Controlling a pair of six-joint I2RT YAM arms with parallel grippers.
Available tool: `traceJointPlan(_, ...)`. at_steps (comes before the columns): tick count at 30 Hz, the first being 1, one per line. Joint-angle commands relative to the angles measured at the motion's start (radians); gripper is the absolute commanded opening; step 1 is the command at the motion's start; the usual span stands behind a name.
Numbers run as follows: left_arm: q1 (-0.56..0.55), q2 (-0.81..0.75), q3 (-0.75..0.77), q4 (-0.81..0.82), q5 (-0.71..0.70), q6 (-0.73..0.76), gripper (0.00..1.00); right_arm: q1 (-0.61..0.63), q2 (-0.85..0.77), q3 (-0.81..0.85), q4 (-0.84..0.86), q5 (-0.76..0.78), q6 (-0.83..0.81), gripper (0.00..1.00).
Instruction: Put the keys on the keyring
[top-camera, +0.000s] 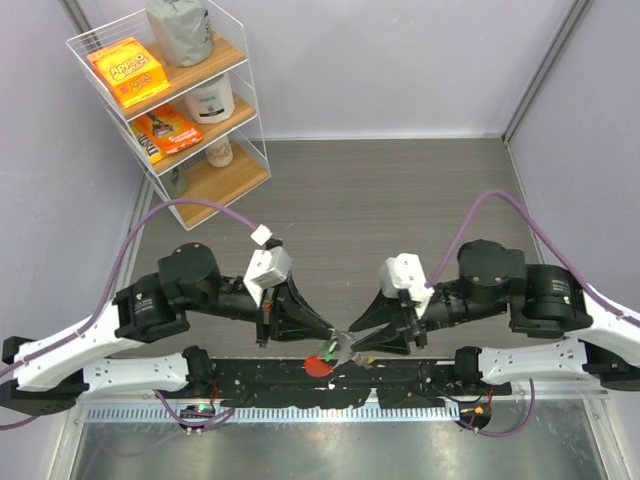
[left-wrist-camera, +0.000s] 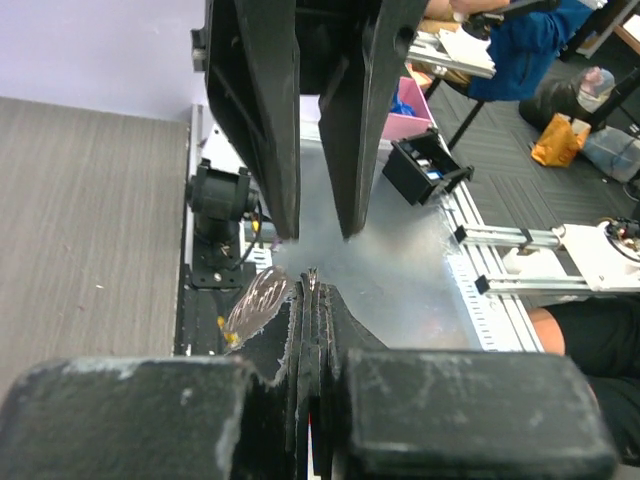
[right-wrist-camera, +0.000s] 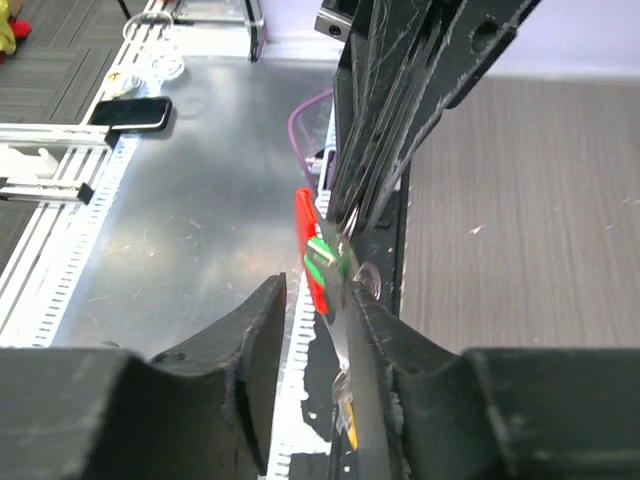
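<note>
Left hand (top-camera: 327, 328) is pinched tight, tips meeting the right hand's above the near edge of the table (top-camera: 380, 200). A thin silvery edge shows between its fingers (left-wrist-camera: 300, 330); what that is I cannot tell. Right at those tips sits the green key (right-wrist-camera: 325, 262), with the red key (right-wrist-camera: 306, 235) just beside it, both off the table. Right hand (top-camera: 358, 342) stands narrowly parted, a silvery blade lying along one finger and a speck of the yellow key (right-wrist-camera: 350, 432) lower down.
</note>
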Motion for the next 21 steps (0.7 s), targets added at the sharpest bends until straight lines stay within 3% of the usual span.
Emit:
traceJointPlan(1, -0.005, -0.084, -0.031, 0.146, -0.061, 0.038, 0.0, 0.001, -0.093, -0.026, 0.117, 0.06, 0.037, 0.4)
traceJointPlan(5, -0.005, -0.15, -0.118, 0.293, -0.069, 0.031, 0.0, 0.001, -0.157, -0.068, 0.181, 0.11, 0.079, 0.48)
traceJointPlan(13, -0.005, -0.204, -0.224, 0.517, -0.081, 0.008, 0.0, 0.001, -0.121, -0.082, 0.268, 0.111, 0.115, 0.46)
traceJointPlan(18, -0.005, -0.201, -0.227, 0.502, -0.153, 0.024, 0.0, 0.001, -0.11, -0.092, 0.29, 0.131, 0.117, 0.46)
traceJointPlan(21, -0.005, -0.195, -0.227, 0.462, -0.271, 0.044, 0.0, 0.001, -0.125, -0.126, 0.293, 0.157, 0.126, 0.47)
